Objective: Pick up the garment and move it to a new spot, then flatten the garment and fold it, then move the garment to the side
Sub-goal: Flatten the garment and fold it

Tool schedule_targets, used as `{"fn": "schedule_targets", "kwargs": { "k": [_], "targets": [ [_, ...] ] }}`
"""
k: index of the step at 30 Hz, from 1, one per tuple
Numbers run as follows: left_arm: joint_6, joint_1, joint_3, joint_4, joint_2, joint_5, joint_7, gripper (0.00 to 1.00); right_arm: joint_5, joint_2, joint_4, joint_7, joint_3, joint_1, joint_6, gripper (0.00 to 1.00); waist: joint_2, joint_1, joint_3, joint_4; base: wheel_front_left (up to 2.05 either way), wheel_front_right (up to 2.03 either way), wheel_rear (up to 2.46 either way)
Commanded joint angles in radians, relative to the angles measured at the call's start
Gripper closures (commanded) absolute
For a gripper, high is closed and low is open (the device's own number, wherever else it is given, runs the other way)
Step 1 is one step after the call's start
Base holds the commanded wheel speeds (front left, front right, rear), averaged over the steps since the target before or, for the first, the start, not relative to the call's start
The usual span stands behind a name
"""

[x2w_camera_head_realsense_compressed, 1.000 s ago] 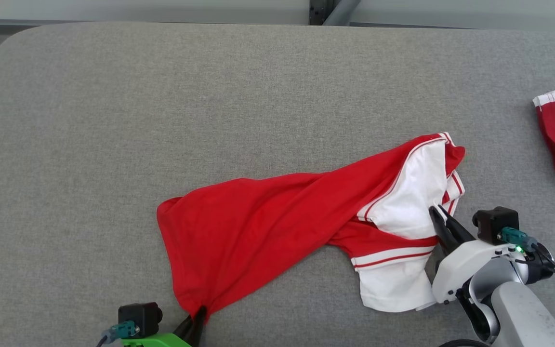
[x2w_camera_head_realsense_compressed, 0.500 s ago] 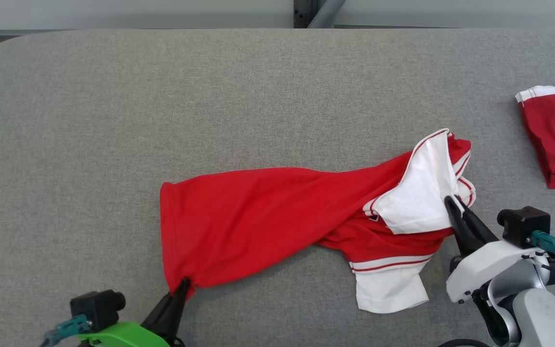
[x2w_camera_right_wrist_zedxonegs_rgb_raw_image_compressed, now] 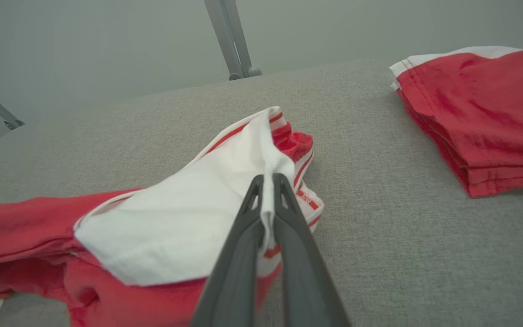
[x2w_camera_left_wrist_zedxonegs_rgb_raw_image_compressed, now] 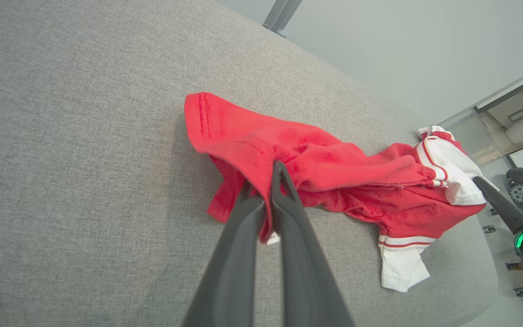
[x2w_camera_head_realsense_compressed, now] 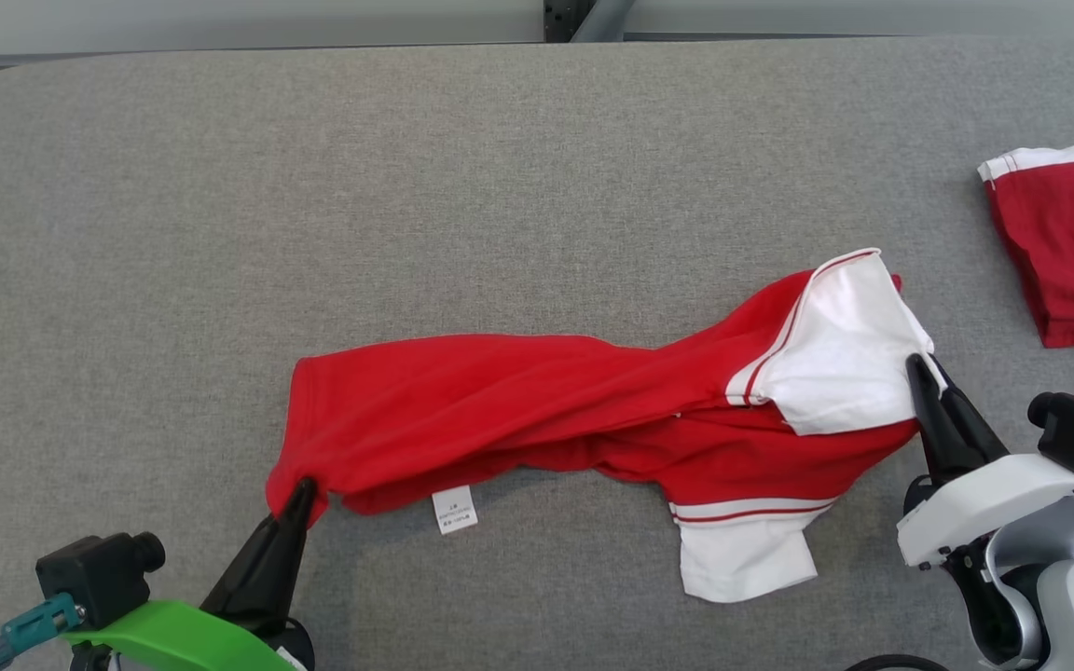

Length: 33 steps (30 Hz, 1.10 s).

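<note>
The garment (x2w_camera_head_realsense_compressed: 518, 405) is a red shirt with white, red-striped sleeves, stretched left to right across the grey table (x2w_camera_head_realsense_compressed: 313, 186) and twisted along its middle. My left gripper (x2w_camera_head_realsense_compressed: 299, 492) is shut on the garment's red hem corner at the lower left; in the left wrist view the left gripper (x2w_camera_left_wrist_zedxonegs_rgb_raw_image_compressed: 268, 179) pinches the red cloth of the garment (x2w_camera_left_wrist_zedxonegs_rgb_raw_image_compressed: 334, 177). My right gripper (x2w_camera_head_realsense_compressed: 919, 368) is shut on the white sleeve edge at the right; the right wrist view has the right gripper (x2w_camera_right_wrist_zedxonegs_rgb_raw_image_compressed: 267, 179) clamped on the white fabric of the garment (x2w_camera_right_wrist_zedxonegs_rgb_raw_image_compressed: 189, 222). A white care label (x2w_camera_head_realsense_compressed: 455, 509) hangs out below.
A second, folded red garment (x2w_camera_head_realsense_compressed: 1068, 252) with a white band lies at the table's right edge, and appears as a neat folded stack (x2w_camera_right_wrist_zedxonegs_rgb_raw_image_compressed: 479, 113) in the right wrist view. Bare grey tabletop spreads across the far and left parts. A metal frame post (x2w_camera_head_realsense_compressed: 584, 17) rises behind the table.
Both grippers have drawn apart, the left one leftward and the right one rightward, stretching the garment out longer and narrower. The care label has come into sight. The head camera has shifted slightly.
</note>
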Motion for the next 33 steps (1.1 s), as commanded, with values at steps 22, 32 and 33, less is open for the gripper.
{"fn": "schedule_targets", "kwargs": {
  "k": [22, 32, 33],
  "targets": [
    [0.0, -0.186, 0.04, -0.037, 0.063, -0.028, 0.034, 1.0, 0.162, -0.002, -0.065, 0.033, -0.062, -0.141, -0.001, 1.0, 0.0, 0.0, 0.008, -0.048, 0.0, 0.0, 0.0],
    [-0.011, -0.629, 0.058, 0.247, 0.091, 0.06, -0.067, 1.0, 0.025, -0.01, 0.12, -0.182, 0.119, -0.443, -0.001, 1.0, 0.0, 0.0, 0.037, -0.047, 0.0, 0.0, 0.0],
    [-0.013, -0.637, 0.052, 0.275, 0.089, 0.061, -0.085, 1.0, 0.014, -0.014, 0.141, -0.218, 0.143, -0.448, -0.001, 1.0, 0.0, 0.0, 0.038, -0.047, 0.0, 0.0, 0.0]
  ]
}}
